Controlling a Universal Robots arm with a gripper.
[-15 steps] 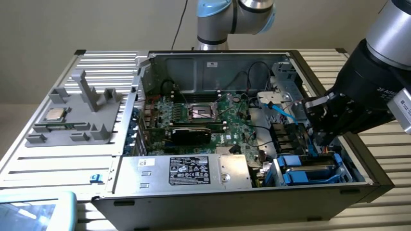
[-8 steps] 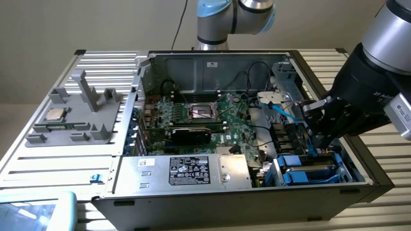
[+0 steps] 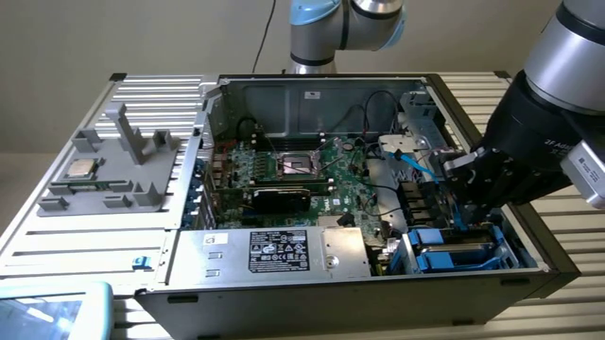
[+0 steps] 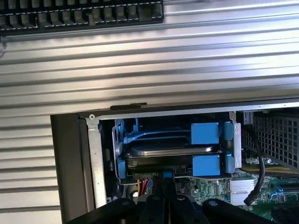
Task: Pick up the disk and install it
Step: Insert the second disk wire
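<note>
Looking from the exterior view: the gripper (image 3: pixel 470 212), fingers together and empty, hovers over the drive bay (image 3: pixel 515 263) at the case's four o'clock corner — the disk (image 3: pixel 452 253) sits there. Wrist view: the disk (image 4: pixel 174 150) lies flat in its blue carrier — seated, apparently installed.

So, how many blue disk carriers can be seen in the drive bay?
2, stacked in the drive bay: upper blue carrier above lower blue carrier, with the disk between. Others may be hidden.
</note>
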